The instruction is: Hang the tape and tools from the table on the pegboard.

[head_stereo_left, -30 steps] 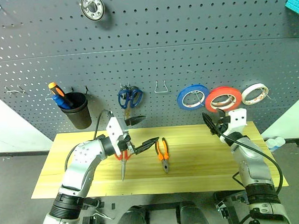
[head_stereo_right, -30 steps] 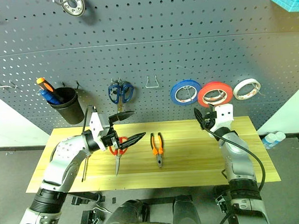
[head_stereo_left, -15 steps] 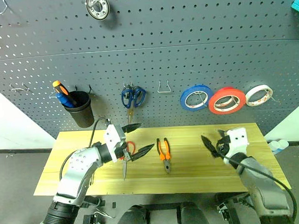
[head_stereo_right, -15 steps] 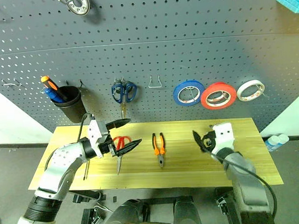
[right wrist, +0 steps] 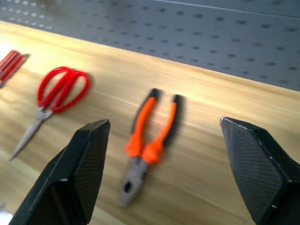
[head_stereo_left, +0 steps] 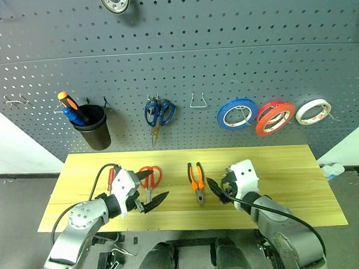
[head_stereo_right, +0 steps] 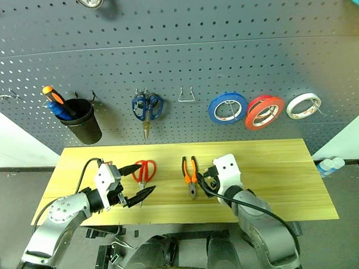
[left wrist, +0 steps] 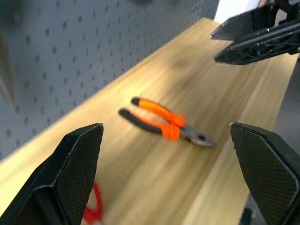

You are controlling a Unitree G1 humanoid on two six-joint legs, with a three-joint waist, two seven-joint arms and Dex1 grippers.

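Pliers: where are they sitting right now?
In the left eye view the pliers lie flat near the middle of the table, nose toward the robot, between the red scissors to their left and the open right claw.

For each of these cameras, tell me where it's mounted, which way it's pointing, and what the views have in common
Head stereo pair: sits on the robot's head, facing forward and down at the table and pegboard; both arms show, with the left gripper and right gripper open.
Left wrist view: on the left wrist, looking along its own fingers across the table at the pliers; the right gripper also shows.
Right wrist view: on the right wrist, looking between its own fingers down at the pliers and red scissors.
Shared: all views show the pliers.
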